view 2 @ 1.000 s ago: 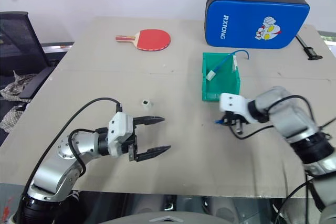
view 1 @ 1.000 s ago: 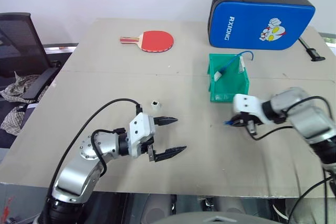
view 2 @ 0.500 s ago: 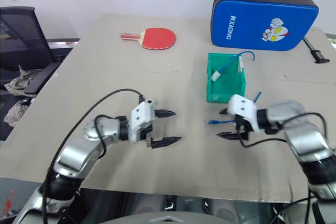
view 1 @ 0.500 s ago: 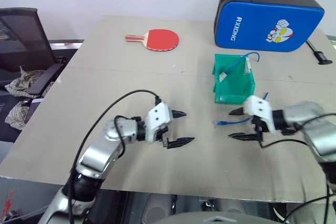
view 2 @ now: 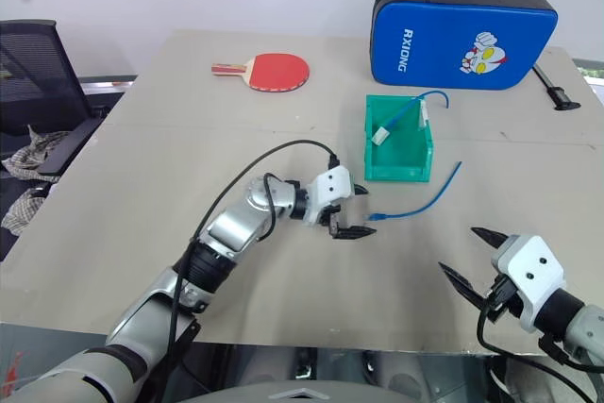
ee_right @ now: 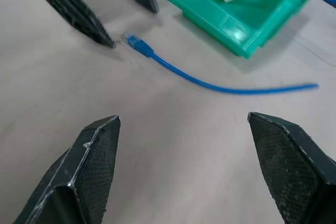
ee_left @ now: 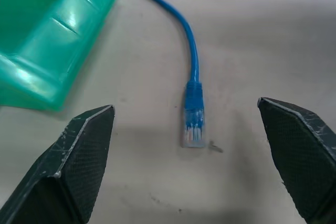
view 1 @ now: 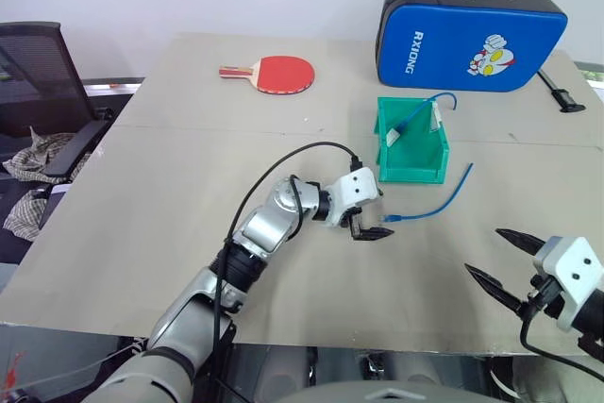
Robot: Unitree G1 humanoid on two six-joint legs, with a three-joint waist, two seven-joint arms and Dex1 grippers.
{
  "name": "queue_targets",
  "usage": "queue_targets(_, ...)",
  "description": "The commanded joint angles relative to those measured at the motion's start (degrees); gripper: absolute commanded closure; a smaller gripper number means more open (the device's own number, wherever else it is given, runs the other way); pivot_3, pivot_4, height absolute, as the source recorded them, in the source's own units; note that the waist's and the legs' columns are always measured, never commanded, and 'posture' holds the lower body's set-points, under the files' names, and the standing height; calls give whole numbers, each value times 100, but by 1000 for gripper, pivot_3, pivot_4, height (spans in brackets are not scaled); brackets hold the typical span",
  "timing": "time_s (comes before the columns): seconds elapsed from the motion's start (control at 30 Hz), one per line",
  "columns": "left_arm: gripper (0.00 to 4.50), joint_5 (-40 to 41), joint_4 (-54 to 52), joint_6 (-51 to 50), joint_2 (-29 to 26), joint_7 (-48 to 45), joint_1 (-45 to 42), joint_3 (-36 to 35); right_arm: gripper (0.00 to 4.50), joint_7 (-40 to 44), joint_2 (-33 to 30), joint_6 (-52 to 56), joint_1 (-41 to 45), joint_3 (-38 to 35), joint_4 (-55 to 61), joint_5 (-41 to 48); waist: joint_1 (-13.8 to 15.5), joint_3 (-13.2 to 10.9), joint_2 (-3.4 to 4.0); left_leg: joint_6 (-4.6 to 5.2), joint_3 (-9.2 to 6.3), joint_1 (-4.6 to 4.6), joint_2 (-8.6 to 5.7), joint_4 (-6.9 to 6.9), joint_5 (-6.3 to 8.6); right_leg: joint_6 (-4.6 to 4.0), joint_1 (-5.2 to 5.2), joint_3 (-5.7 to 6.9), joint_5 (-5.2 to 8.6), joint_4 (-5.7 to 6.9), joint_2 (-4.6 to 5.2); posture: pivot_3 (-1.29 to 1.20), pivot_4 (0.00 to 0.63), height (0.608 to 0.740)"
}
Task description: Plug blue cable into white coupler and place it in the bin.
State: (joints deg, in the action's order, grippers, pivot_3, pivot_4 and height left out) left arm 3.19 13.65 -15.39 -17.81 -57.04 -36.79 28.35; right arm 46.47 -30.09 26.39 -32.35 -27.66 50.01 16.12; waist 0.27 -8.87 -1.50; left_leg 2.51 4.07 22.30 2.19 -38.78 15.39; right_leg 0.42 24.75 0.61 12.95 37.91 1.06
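Note:
The blue cable (view 1: 436, 200) lies loose on the table in front of the green bin (view 1: 412, 169), its clear plug (ee_left: 193, 131) pointing toward my left gripper. My left gripper (view 1: 380, 216) is open, and its two fingers stand on either side of the plug without touching it. My right gripper (view 1: 484, 251) is open and empty near the table's front right edge, well back from the cable. In the right wrist view the cable (ee_right: 210, 83) lies ahead, with the left gripper's fingers (ee_right: 79, 14) at its plug end. The white coupler is hidden.
Another blue cord with white pieces (view 1: 415, 120) rests inside the bin. Behind it stands a large blue zippered case (view 1: 470, 35). A red paddle (view 1: 278, 73) lies at the back of the table. A black chair (view 1: 38, 82) stands off the left edge.
My right gripper opened, let go of the cable and drew back to the front right. My left gripper reached right to the plug end. The cable now lies on the table.

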Motion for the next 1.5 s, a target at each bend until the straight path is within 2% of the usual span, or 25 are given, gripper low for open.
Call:
queue_targets(0.03, 1769, -204, 136, 198, 25, -259, -170, 173, 618, -249, 36, 42, -208, -156, 434, 66, 2, 0, 0, 0, 1, 1, 0, 0, 0, -2, 0, -1, 1, -1, 0, 0, 150, 729)
queue_targets(0.1, 2750, -288, 233, 269, 15, -391, -199, 249, 618, -324, 11, 50, -295, -122, 479, 49, 29, 0, -1, 0, 0, 6, 0, 0, 0, -2, 0, 0, 2, -6, 1, 0, 150, 729)
queue_targets(0.13, 3056, -343, 263, 361, 3, -443, -203, 286, 618, -362, 9, 76, -329, -108, 506, 64, 38, 1, 0, 0, 0, 8, 0, 0, 0, -2, 1, 0, 2, -8, 1, 0, 150, 729)
queue_targets(0.2, 4146, -407, 273, 507, -23, -541, -182, 305, 618, -470, 34, 191, -348, -66, 556, 141, 49, 1, -1, 1, 0, 13, 0, 0, 1, -6, 1, 1, 5, -16, 3, 0, 150, 729)
queue_targets(0.23, 4444, -411, 259, 545, -27, -570, -160, 284, 618, -523, 60, 287, -342, -28, 575, 233, 51, 2, -1, 1, 0, 14, 0, 0, 1, -5, 1, 2, 4, -18, 3, 0, 150, 729)
queue_targets(0.3, 4444, -297, 157, 679, -42, -653, -76, 146, 618, -673, 186, 555, -290, 104, 670, 579, 52, 2, -2, 1, 0, 18, 0, 0, 1, -5, 1, 2, 4, -20, 5, 0, 150, 729)
queue_targets(0.4, 4444, 403, -346, 444, -9, -903, 118, -346, 618, -1030, 465, 1080, -68, 331, 772, 1293, 29, 1, -1, 1, -3, 19, 4, 0, 1, -6, 3, 3, 4, -19, 5, 0, 150, 729)
queue_targets(0.6, 4444, 2834, -1815, -2524, -470, -1518, 300, -1452, 618, -1827, 987, 1726, 736, 800, 639, 2967, 21, 1, 2, 1, -10, 20, 10, -2, 0, -11, 6, 9, 7, -9, 14, 0, 150, 729)
queue_targets(0.73, 4444, 3889, -2297, -3728, -732, -1410, 388, -1976, 618, -2349, 1063, 1971, 1283, 1004, 394, 4070, -1, 1, 1, 1, -10, 17, 6, -2, 0, -7, 5, 9, 5, -9, 8, 0, 150, 729)
queue_targets(0.87, 4444, 4374, -2456, -4223, -790, -1243, 422, -2196, 618, -2828, 930, 2018, 1780, 1161, 142, 5039, 20, 0, -1, 1, -10, 22, -2, -2, 0, 3, 3, 7, -1, -16, 11, 0, 150, 729)
queue_targets(1.1, 4444, 4547, -2637, -4251, -803, -1096, 542, -2206, 618, -3477, 648, 1906, 2440, 1515, -190, 6246, 32, 0, -1, 1, -12, 23, -2, -3, 0, 3, 4, 6, -2, -15, 5, 0, 150, 729)
queue_targets(1.13, 4500, 4560, -2650, -4239, -796, -1072, 559, -2211, 1134, -3515, 574, 1909, 2481, 1563, -209, 6329, 32, 0, -1, 1, -13, 24, -1, -3, 0, 3, 4, 6, -2, -16, 4, 0, 150, 729)
queue_targets(1.23, 4500, 4615, -2700, -4206, -771, -1032, 617, -2237, 2128, -3562, 389, 1924, 2511, 1689, -253, 6464, 36, 0, -1, 1, -12, 25, -1, -2, 0, 3, 4, 6, -2, -17, 5, 0, 150, 729)
queue_targets(1.27, 4500, 4619, -2711, -4180, -769, -1025, 644, -2233, 2224, -3562, 329, 1923, 2506, 1721, -262, 6487, 36, 0, -1, 1, -11, 25, -1, -2, 0, 3, 4, 5, -2, -17, 6, 0, 150, 729)
queue_targets(1.43, 4500, 4574, -2744, -3972, -700, -890, 737, -2261, 4481, -3568, 64, 1802, 2471, 1826, -286, 6642, 36, 0, -2, 1, -11, 25, -1, -2, 0, 3, 4, 4, -2, -17, 6, 0, 150, 729)
queue_targets(1.5, 4500, 4602, -2736, -3970, -736, -911, 763, -2266, 4481, -3588, 3, 1741, 2483, 1855, -302, 6688, 37, 0, -2, 1, -12, 26, -1, -3, 0, 3, 4, 5, -2, -17, 5, 0, 150, 729)
